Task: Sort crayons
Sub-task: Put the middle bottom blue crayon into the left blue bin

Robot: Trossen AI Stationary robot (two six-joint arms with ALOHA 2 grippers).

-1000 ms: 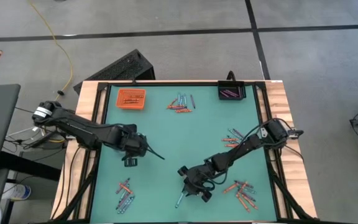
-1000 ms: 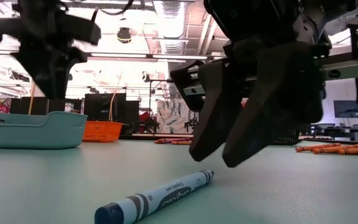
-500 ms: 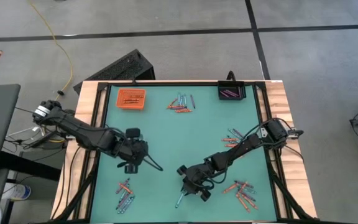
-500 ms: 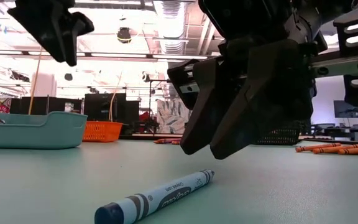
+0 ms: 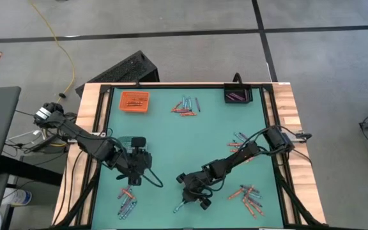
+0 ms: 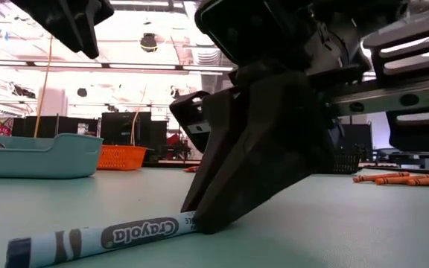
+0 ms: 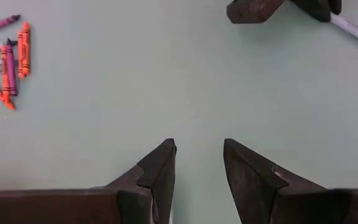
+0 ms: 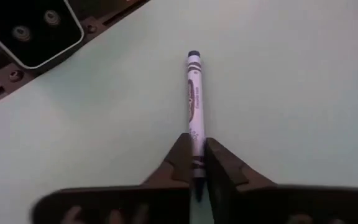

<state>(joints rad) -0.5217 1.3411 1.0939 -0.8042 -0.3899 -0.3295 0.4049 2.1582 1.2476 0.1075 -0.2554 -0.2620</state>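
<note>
We've got the blue-grey crayon (image 8: 194,99) lying flat on the green table (image 5: 171,140), near the front edge and a little right of centre, and the right gripper (image 8: 196,163) is down on it, fingers pinched in on one end of the stick so that most of the crayon pokes out ahead of them. From table level the fingertips sit right on the surface with the paper-wrapped barrel (image 6: 103,237) running out from under them.

To do this well, we'd say: seat the pinch squarely across the barrel before lifting, since the grip sits at the very end and a round stick can swing or roll out. Lift straight up, slowly, and keep the crayon level on its way to wherever the blues belong.

It's a thin, round stick, blue-grey wrapper with dark bands and a printed oval label, darker tip at the free end.

Further out, the left gripper (image 7: 197,158) hovers over bare table at the left, fingers apart and holding nothing, with a small pile of orange, purple and blue crayons (image 5: 128,199) just in front of it. More piles sit at the right front (image 5: 249,197), right middle (image 5: 238,142) and far centre (image 5: 185,105). An orange tray (image 5: 135,101) and a black tray (image 5: 238,94) stand along the far edge.
</note>
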